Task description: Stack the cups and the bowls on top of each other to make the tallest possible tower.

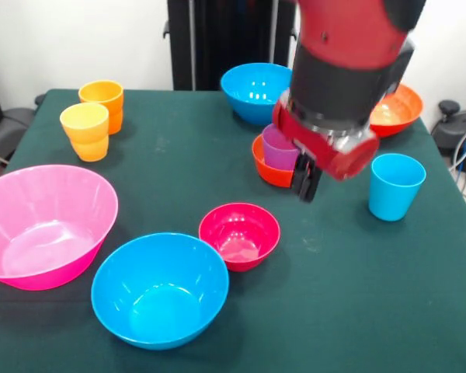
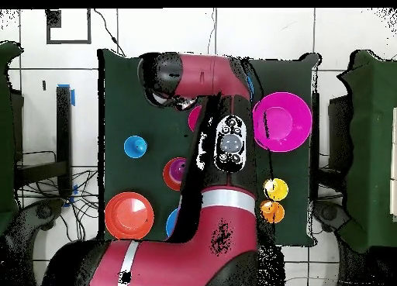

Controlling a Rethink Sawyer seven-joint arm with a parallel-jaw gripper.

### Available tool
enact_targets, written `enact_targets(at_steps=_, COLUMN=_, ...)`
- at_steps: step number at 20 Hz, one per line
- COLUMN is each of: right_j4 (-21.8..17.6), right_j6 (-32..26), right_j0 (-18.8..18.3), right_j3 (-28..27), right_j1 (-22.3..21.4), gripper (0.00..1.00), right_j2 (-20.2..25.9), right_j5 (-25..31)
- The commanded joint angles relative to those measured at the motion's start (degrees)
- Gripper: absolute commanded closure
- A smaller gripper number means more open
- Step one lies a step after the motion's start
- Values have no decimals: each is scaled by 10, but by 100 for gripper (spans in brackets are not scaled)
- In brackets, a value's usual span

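Note:
A translucent purple cup [image 1: 278,148] [image 2: 177,170] stands inside the small orange-red bowl [image 1: 266,171] [image 2: 168,177], a two-piece tower at mid-table. My gripper [image 1: 306,183] hangs well above the table, nearer the front than that cup, on its right in the front view, with nothing visibly in it. The small magenta bowl [image 1: 239,233] sits empty in front of it. A light blue cup [image 1: 396,185] [image 2: 135,146] stands to the right. Orange [image 1: 102,99] and yellow-orange [image 1: 85,130] cups stand at the back left. In the overhead view the arm hides the gripper.
The large pink bowl [image 1: 46,225] [image 2: 283,122] and a blue bowl [image 1: 159,287] sit near the front left. A second blue bowl [image 1: 255,89] and the wide orange-red bowl [image 1: 396,109] [image 2: 129,215] stand at the back, behind my arm.

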Motion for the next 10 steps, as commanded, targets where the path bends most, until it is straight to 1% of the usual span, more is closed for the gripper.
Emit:
enact_targets(at_steps=1, right_j4=-7, right_j6=-22, right_j0=12, right_j3=48, right_j1=-20, gripper=100, right_j2=23, right_j5=43)
enact_targets(at_steps=2, right_j4=-19, right_j6=-31, right_j0=14, right_j3=44, right_j1=-18, gripper=100, right_j2=19, right_j5=36)
enact_targets(at_steps=3, right_j4=-25, right_j6=-39, right_j0=13, right_j3=41, right_j1=-16, gripper=0, right_j2=18, right_j5=32)
enact_targets(at_steps=6, right_j4=-35, right_j6=-54, right_j0=6, right_j3=31, right_j1=-6, gripper=0, right_j2=24, right_j5=-9)
enact_targets(at_steps=7, right_j4=-33, right_j6=-48, right_j0=4, right_j3=30, right_j1=-1, gripper=0, right_j2=26, right_j5=-21)
enact_targets(at_steps=8, right_j4=-27, right_j6=-49, right_j0=0, right_j3=35, right_j1=2, gripper=0, right_j2=32, right_j5=-26)
enact_targets(at_steps=10, right_j4=-34, right_j6=-54, right_j0=-2, right_j3=51, right_j1=4, gripper=0, right_j2=30, right_j5=-41)
